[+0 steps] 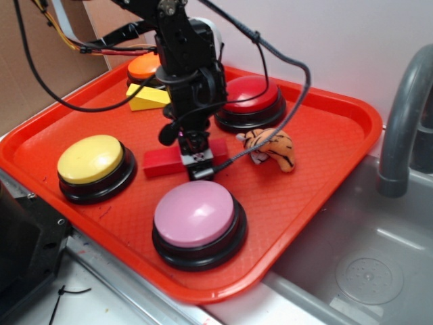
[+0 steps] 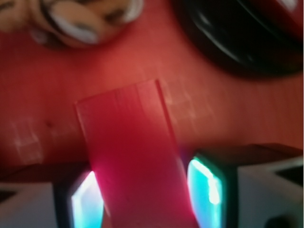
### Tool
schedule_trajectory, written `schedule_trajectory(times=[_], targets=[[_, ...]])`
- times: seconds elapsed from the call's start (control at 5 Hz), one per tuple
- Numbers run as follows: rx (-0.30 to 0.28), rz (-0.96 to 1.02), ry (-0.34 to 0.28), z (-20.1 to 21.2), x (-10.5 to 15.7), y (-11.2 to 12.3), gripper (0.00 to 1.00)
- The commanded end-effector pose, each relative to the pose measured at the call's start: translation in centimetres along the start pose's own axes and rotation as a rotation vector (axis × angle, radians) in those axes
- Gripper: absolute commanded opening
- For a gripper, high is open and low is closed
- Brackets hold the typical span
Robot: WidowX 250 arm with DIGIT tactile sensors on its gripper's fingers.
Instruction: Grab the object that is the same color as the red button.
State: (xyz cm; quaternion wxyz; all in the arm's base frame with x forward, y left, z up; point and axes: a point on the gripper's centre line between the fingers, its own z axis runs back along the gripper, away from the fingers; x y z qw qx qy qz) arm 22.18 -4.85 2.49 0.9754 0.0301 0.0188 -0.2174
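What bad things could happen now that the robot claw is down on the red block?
The gripper straddles the red block near one end, so the block's long free end might tip or slip out on lifting. The toy tiger lies close by and the dangling cable could drag it. The wrist view is blurry, so whether the grip is firm is unclear.
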Motion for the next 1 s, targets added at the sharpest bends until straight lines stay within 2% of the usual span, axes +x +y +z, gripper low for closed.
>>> schedule_trajectory(times=[0.0,0.4,0.6,0.8], targets=[[-0.03,0.258,-0.107,8.0,-1.5,3.5,0.0],[-0.009,0.484,-0.194,13.8,-4.6,5.3,0.0],[-0.026,0.534,-0.229,15.0,-5.6,5.6,0.0],[-0.007,0.571,-0.204,14.9,-5.3,5.5,0.0]])
